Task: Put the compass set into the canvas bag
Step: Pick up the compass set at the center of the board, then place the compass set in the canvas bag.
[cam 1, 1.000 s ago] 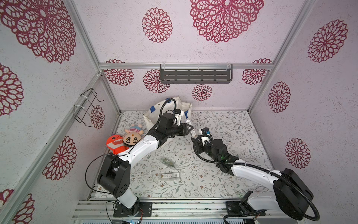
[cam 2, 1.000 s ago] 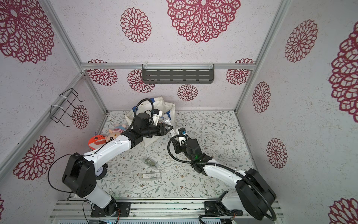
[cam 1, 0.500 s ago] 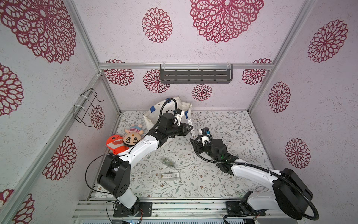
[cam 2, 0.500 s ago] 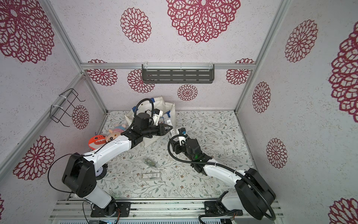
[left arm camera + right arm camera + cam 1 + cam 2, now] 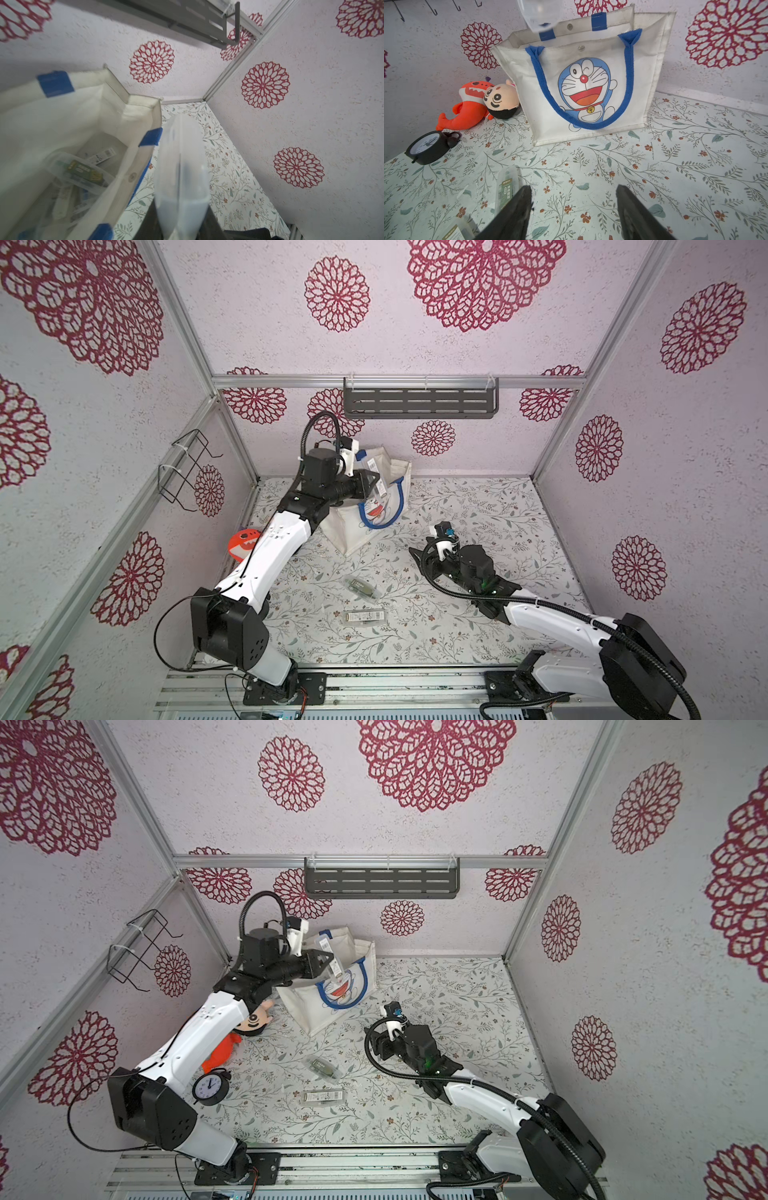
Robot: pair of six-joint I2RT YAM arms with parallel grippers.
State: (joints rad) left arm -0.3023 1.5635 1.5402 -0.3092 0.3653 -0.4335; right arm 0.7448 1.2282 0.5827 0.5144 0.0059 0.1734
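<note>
**Handover done: left jaws grip the compass set [image 5: 182, 166].**
Right jaws have let go and withdrawn, parted and empty. The pack projects ahead of the left jaws, just beside the canvas bag [image 5: 143, 102] rim; not yet ready for release.

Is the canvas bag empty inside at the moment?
No, the left wrist view shows clear packages lying inside the canvas bag.

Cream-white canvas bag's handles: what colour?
Blue handles, clearest in the right wrist view.
</note>
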